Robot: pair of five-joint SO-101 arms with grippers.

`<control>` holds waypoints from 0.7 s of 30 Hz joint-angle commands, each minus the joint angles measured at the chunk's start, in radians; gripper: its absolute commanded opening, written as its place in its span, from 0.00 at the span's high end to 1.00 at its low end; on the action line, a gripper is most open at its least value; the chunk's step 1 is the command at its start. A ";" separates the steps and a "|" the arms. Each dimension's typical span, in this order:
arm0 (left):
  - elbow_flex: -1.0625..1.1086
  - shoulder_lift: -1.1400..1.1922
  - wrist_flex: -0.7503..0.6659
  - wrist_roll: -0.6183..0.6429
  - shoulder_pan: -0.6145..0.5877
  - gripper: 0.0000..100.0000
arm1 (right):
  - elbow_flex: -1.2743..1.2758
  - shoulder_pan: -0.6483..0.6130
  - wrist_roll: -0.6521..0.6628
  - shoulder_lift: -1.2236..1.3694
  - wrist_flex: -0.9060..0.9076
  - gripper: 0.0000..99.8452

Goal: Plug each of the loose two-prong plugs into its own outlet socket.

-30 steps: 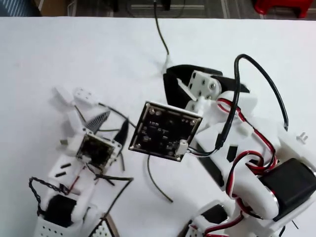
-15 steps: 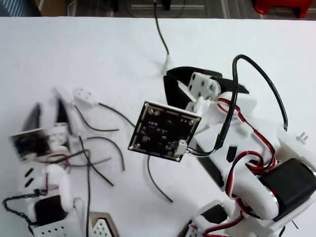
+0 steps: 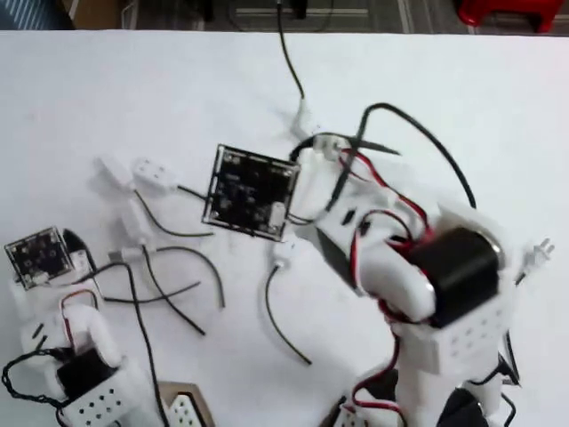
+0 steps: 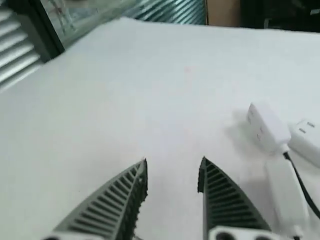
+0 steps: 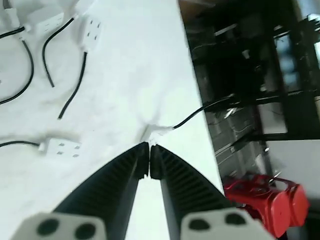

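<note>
Three white outlet sockets lie left of centre: one (image 3: 153,173), one (image 3: 114,169) beside it and a third (image 3: 135,218) nearer me, each with a short black cord. Another socket lies mid-table on a black cord. A plug (image 3: 305,114) sits farther back, its cord running off the far edge. My right gripper (image 5: 149,151) is shut and empty, its tips just short of that far plug (image 5: 157,132). My left gripper (image 4: 172,172) is open over bare table, with three sockets (image 4: 267,127) (image 4: 307,137) off to one side.
A small white plug (image 3: 536,253) lies at the table's right side behind the right arm. Loose black cords (image 3: 169,294) curl between the two arms. A red object (image 5: 265,197) stands on the floor beyond the table edge.
The left arm swung away from the sockets to the front left corner. The right arm turned and its wrist moved left, toward the far plug.
</note>
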 commanded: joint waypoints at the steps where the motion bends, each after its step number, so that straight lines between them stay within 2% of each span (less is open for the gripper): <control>1: -0.092 -0.004 0.138 0.021 -0.018 0.82 | 0.054 0.005 0.009 -0.010 0.002 0.98; 4: -0.178 -0.004 0.235 0.063 -0.016 0.82 | 0.081 0.005 0.009 -0.010 0.004 0.98; 11: -0.331 -0.001 0.385 0.072 -0.016 0.82 | 0.158 0.010 0.005 -0.012 0.007 0.98; 14: -0.362 -0.001 0.410 0.123 -0.038 0.82 | 0.206 0.012 0.005 -0.012 0.007 0.98; 18: -0.407 -0.001 0.405 0.163 -0.147 0.82 | 0.250 0.012 0.005 -0.027 0.007 0.98; 21: -0.465 -0.001 0.419 0.167 -0.157 0.82 | 0.278 0.012 0.008 -0.071 0.005 0.98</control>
